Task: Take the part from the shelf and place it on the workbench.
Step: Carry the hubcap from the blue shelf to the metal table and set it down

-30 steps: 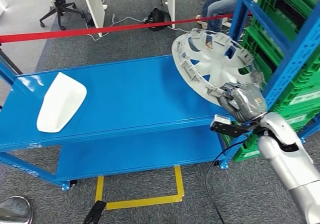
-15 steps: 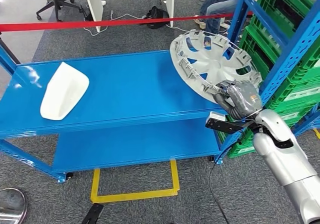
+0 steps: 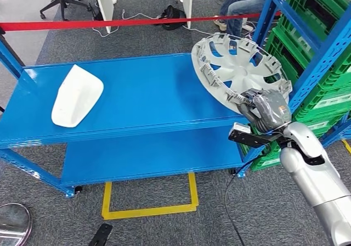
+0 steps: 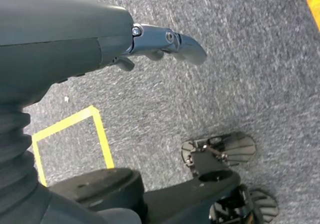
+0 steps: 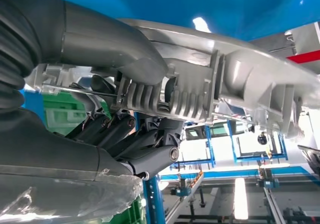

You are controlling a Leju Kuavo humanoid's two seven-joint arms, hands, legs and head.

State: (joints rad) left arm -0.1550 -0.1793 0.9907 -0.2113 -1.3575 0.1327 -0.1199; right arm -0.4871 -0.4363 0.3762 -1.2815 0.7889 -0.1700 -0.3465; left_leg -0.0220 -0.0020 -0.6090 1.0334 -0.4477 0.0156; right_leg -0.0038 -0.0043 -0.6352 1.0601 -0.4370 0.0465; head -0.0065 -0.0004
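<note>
A round silver wheel cover [image 3: 238, 70] is tilted over the right end of the blue workbench top [image 3: 140, 100], its inner ribbed side up. My right hand [image 3: 265, 110] grips its near rim, thumb under the edge and fingers over it. In the right wrist view the grey ribbed rim [image 5: 196, 91] sits clamped between my thumb and the dark fingers [image 5: 128, 134]. My left hand [image 4: 166, 41] hangs over the grey carpet with its fingers apart and nothing in it.
A white moulded shell [image 3: 77, 95] lies on the left of the bench top. A blue rack with green crates [image 3: 327, 65] stands close on the right. A red barrier tape [image 3: 103, 23] runs behind the bench, and a seated person's legs [image 3: 242, 7] are beyond it. Yellow floor marking [image 3: 149, 207] lies below.
The whole picture has shifted as the camera moved. My right hand still holds the wheel cover, which stays over the right end of the bench.
</note>
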